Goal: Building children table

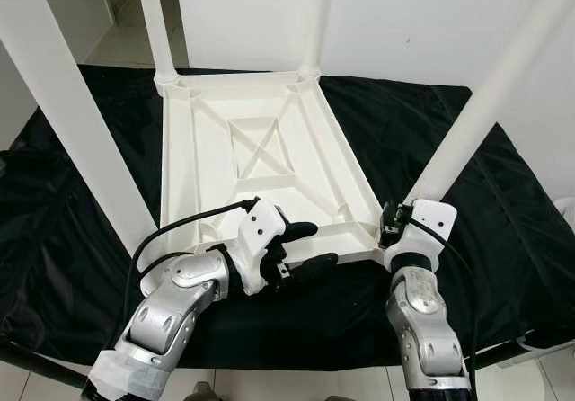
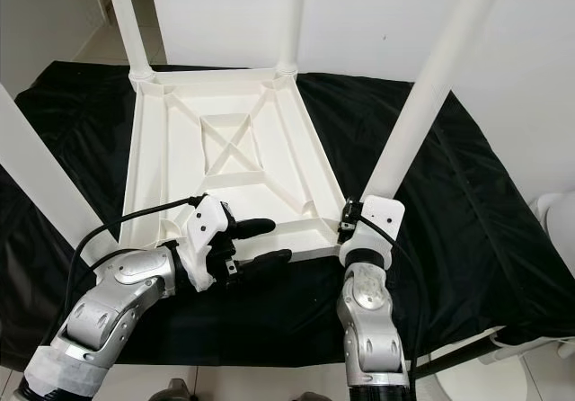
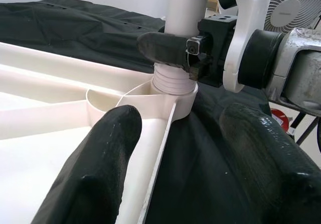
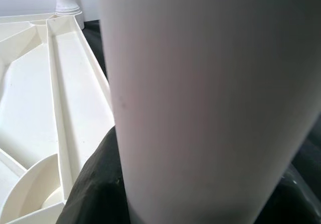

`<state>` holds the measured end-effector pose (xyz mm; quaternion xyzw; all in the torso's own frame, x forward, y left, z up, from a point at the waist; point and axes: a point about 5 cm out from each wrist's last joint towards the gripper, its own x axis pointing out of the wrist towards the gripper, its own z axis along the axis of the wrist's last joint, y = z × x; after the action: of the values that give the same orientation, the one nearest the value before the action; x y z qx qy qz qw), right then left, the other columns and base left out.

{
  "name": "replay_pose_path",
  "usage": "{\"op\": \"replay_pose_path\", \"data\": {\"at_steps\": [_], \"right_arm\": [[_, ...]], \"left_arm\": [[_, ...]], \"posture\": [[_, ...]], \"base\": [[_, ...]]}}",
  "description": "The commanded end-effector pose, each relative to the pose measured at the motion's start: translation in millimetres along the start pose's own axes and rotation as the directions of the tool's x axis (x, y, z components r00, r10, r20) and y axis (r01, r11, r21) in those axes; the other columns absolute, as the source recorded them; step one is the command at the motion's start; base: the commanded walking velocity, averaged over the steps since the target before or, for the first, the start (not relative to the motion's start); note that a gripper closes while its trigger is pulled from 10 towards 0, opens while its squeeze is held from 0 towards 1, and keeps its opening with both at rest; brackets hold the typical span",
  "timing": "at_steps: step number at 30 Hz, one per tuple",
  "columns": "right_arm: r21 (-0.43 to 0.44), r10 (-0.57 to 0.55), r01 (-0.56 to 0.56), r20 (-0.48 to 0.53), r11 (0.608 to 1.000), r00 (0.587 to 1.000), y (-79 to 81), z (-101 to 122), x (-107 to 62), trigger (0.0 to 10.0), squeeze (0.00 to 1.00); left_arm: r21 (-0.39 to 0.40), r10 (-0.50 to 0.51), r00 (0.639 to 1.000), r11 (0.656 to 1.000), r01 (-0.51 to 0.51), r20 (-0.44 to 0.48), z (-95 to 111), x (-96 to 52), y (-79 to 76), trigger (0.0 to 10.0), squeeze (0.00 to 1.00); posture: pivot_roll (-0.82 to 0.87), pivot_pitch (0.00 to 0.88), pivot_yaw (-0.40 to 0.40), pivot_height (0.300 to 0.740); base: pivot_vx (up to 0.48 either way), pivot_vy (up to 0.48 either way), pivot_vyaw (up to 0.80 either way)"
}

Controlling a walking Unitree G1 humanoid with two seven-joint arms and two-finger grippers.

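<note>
Upturned white tabletop [image 1: 260, 149] lies on black cloth [image 1: 503, 221]. Right gripper [image 3: 193, 50] pinches the near-right leg [image 1: 485, 104] just above its corner socket [image 3: 173, 91], long axis upright. Left gripper [image 1: 305, 246], fingers spread, hovers beside the tabletop's near rim.

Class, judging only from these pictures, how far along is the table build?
Done: four legs stand in the upturned tabletop. In hand: the right gripper clamps the near-right leg at its threaded base. The left gripper is open over the near rim. Left: seating that leg, flipping upright.
</note>
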<state>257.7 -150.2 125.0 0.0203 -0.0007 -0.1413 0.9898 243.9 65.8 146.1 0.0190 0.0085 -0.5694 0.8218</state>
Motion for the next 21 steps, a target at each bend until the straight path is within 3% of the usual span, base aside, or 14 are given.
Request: {"op": "replay_pose_path", "data": {"at_steps": [1, 2, 3, 8, 11, 12, 15, 17, 21], "right_arm": [[0.003, -0.008, 0.008, -0.081, 1.0, 0.997, 4.5, -15, -2.7, 10.0, 0.0], [0.009, -0.001, 0.001, -0.065, 1.0, 0.998, 4.9, -12, -3.0, 10.0, 0.64], [0.009, 0.027, -0.027, -0.034, 1.0, 0.999, 5.1, -8, -2.8, 10.0, 1.0], [0.049, 0.153, -0.154, 0.024, 0.987, 0.988, 5.1, -2, -2.9, 10.0, 1.0], [0.039, 0.165, -0.166, 0.031, 0.985, 0.986, 2.0, -2, -2.9, 10.0, 1.0], [0.029, 0.201, -0.201, 0.028, 0.979, 0.979, 0.7, -3, -3.2, 10.0, 0.0], [-0.023, 0.355, -0.354, 0.037, 0.935, 0.934, -10.9, -3, -5.2, 10.0, 0.0], [-0.043, 0.386, -0.385, 0.04, 0.922, 0.921, -14.4, -3, -5.7, 10.0, 0.0], [-0.1, 0.52, -0.517, 0.012, 0.85, 0.854, -27.5, -3, -5.8, 10.0, 0.0]], "left_arm": [[0.002, 0.062, 0.998, 0.998, -0.062, -0.004, -2, 0.4, 2.4, 10.0, 0.0], [0.001, 0.064, 0.998, 0.998, -0.064, -0.001, -2, 0.8, 2.6, 10.0, 0.0], [0.0, 0.066, 0.998, 0.998, -0.066, 0.001, -2, 1.2, 3.0, 10.0, 0.0], [0.005, 0.064, 0.998, 0.998, -0.064, 0.012, 0, 4.4, 3.0, 10.0, 0.0], [0.007, 0.062, 0.998, 0.998, -0.062, 0.013, 0, 4.8, 3.0, 10.0, 0.0], [0.009, 0.063, 0.998, 0.998, -0.063, 0.013, 0, 4.6, 3.7, 10.0, 0.0], [0.011, 0.063, 0.998, 0.998, -0.063, 0.012, 1, 3.9, 4.4, 10.0, 0.0], [0.011, 0.062, 0.998, 0.998, -0.062, 0.012, 1, 3.8, 4.2, 10.0, 0.0], [0.012, 0.057, 0.998, 0.998, -0.057, 0.005, 0, 3.7, 3.8, 10.0, 0.0]], "posture": [[0.04, 0.015, -0.05, 0.74], [0.04, 0.014, -0.05, 0.74], [0.03, 0.014, -0.045, 0.74], [0.03, 0.012, -0.043, 0.74], [0.03, 0.012, -0.043, 0.74], [0.03, 0.012, -0.043, 0.74], [0.04, 0.013, -0.043, 0.74], [0.04, 0.013, -0.043, 0.74], [0.04, 0.014, -0.042, 0.74]], "base": [[0.0, 0.0, 0.0], [0.0, 0.0, 0.0], [0.0, 0.0, 0.0], [0.0, 0.0, 0.0], [0.0, 0.0, 0.0], [0.0, 0.0, 0.0], [0.0, 0.0, 0.0], [0.0, 0.0, 0.0], [0.0, 0.0, 0.0]]}}
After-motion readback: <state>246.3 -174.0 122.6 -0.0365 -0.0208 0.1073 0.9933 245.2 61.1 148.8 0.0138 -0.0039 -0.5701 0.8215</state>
